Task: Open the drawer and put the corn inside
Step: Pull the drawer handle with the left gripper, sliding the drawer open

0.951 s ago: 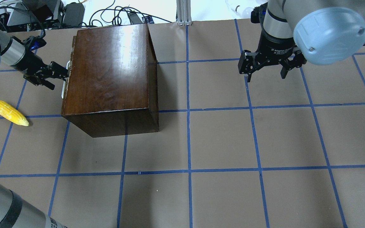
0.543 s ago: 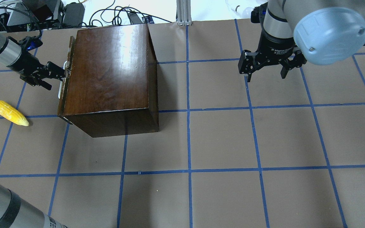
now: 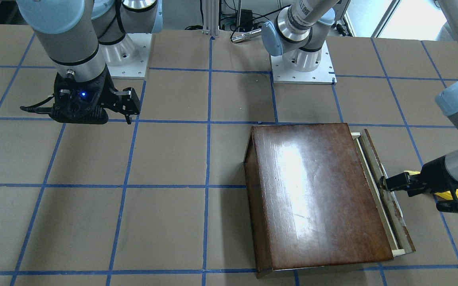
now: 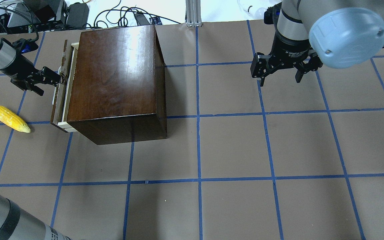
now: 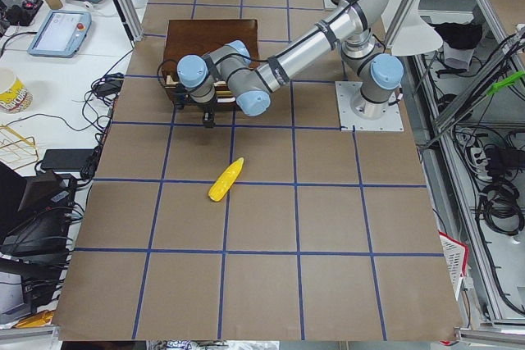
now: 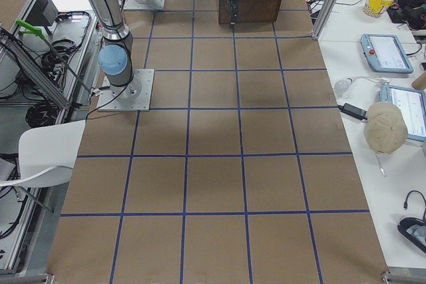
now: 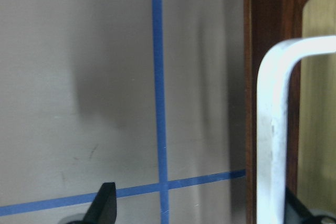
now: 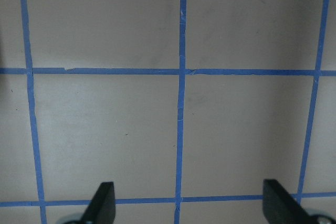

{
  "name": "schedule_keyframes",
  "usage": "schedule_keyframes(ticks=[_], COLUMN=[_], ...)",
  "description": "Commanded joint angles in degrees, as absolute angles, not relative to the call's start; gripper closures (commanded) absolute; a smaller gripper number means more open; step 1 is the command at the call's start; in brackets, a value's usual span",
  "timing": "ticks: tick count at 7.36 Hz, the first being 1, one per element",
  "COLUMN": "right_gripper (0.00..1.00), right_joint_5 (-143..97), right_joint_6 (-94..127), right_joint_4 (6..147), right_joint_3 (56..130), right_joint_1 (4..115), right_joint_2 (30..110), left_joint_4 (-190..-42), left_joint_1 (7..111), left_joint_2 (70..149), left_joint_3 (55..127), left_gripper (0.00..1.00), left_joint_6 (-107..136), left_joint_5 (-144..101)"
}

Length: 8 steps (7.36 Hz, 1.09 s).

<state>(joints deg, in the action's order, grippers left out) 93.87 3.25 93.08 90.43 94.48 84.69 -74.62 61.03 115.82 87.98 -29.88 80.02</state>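
Observation:
The glossy dark-brown box [image 4: 115, 73] stands at the back left of the table. Its drawer [image 4: 59, 100] is out by a narrow gap, and a strip of pale wood shows behind the worn dark front panel. My left gripper [image 4: 50, 84] is open, with one finger hooked at the drawer's white handle [image 7: 273, 129]. The yellow corn [image 4: 11, 119] lies on the table left of the drawer, apart from both. In the front-facing view the corn [image 3: 449, 194] is mostly hidden behind my left wrist. My right gripper [image 4: 280, 78] is open and empty above the table at the back right.
The brown table cover has a grid of blue tape lines [image 4: 198, 146]. Cables and equipment [image 4: 45, 13] lie beyond the far edge behind the box. The box also shows in the front-facing view [image 3: 316, 190].
My left gripper has moved left with the handle, and the drawer has slid out of the box from shut to a narrow gap. The corn and my right arm have not moved.

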Motion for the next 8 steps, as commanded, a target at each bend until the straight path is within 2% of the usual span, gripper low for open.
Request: schedule_keyframes(ticks=[1,8], right_gripper=[0.00,0.00], right_joint_5=[93.9,93.9], right_joint_6=[3.3,3.3], right_joint_4=[93.2,93.2], right_joint_3=[90.4,90.4], right_joint_1=[94.5,94.5], right_joint_2=[84.6,84.7], left_joint_4=[-74.4,-74.5], left_joint_1=[60.7,57.5], left_joint_2=[115.7,115.8], left_joint_3=[88.0,88.0], left_gripper=[0.00,0.00], left_joint_6=[-29.8,-30.1], left_joint_5=[80.4,79.9])
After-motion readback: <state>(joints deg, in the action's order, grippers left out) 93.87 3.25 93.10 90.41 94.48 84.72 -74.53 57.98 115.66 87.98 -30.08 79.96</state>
